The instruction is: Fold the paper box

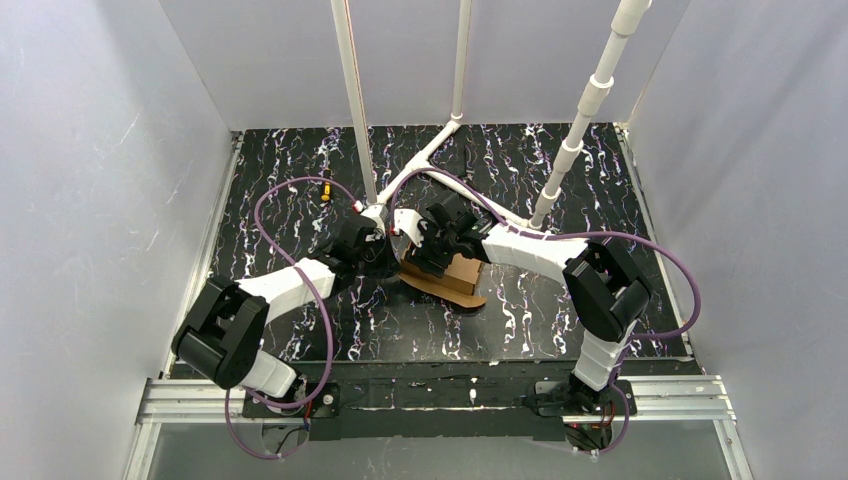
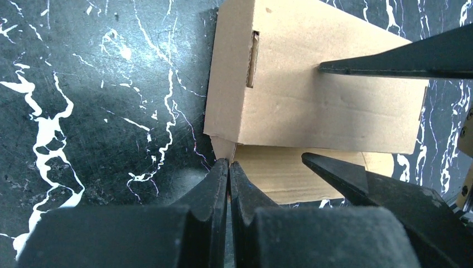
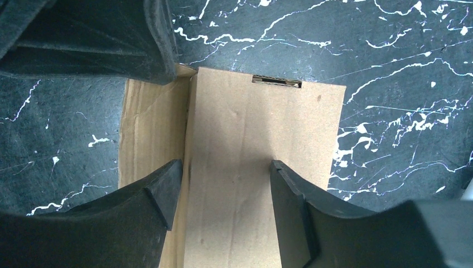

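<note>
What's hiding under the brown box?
A flat cardboard flap pokes out from under the paper box and lies on the black marbled table. Anything else beneath is covered by the box itself.

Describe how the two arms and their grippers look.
The left arm and right arm have white shell links between chunky black joint housings. A purple cable loops loosely along each. The left gripper and right gripper carry matte black, wedge-shaped tapering fingers, without visible markings.

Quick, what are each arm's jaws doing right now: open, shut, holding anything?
Left gripper: jaws shut, tips at a corner of the paper box, nothing visibly held.
Right gripper: jaws open over the box.
</note>
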Available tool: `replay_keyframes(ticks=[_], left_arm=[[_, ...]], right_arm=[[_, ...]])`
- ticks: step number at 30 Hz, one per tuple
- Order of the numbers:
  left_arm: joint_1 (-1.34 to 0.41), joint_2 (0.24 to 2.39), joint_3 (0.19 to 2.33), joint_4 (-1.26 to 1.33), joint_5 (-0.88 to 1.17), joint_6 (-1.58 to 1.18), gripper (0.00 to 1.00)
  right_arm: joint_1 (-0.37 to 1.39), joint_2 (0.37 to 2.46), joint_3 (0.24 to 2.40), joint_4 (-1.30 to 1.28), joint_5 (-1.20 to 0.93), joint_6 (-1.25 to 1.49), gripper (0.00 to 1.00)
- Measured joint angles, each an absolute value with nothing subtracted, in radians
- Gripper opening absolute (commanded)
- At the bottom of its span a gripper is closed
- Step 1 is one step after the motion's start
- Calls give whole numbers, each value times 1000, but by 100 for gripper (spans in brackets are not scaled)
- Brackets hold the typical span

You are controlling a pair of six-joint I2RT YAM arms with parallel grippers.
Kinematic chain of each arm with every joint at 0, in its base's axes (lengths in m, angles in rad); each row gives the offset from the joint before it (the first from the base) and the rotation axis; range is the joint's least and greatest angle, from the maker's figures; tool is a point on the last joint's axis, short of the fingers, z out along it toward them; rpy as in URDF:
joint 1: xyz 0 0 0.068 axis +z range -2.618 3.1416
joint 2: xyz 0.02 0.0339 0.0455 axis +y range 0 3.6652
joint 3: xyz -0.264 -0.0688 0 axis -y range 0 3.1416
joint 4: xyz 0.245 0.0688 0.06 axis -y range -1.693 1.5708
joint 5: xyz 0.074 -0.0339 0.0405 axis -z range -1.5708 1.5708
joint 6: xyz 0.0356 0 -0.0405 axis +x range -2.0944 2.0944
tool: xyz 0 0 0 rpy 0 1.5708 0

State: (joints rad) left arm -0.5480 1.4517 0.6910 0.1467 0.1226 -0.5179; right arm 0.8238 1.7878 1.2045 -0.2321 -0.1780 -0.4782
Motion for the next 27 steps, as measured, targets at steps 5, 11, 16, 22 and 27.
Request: replay_keyframes(ticks=[5, 11, 16, 22, 27], left_arm=[[-548, 1451, 702, 124, 113, -550, 12], [-548, 1418, 714, 107, 106, -580, 17], [-548, 1380, 741, 81, 89, -582, 20], [-547, 1306, 741, 30, 76, -575, 32], [-539, 1178, 689, 14, 75, -577, 34]], right_arm=[[824, 1788, 1209, -239, -185, -478, 73], [824, 1787, 1212, -256, -201, -478, 78], [818, 1782, 1215, -268, -214, -477, 83], [805, 1761, 1215, -320, -235, -477, 86], [771, 1732, 1215, -376, -276, -479, 89]])
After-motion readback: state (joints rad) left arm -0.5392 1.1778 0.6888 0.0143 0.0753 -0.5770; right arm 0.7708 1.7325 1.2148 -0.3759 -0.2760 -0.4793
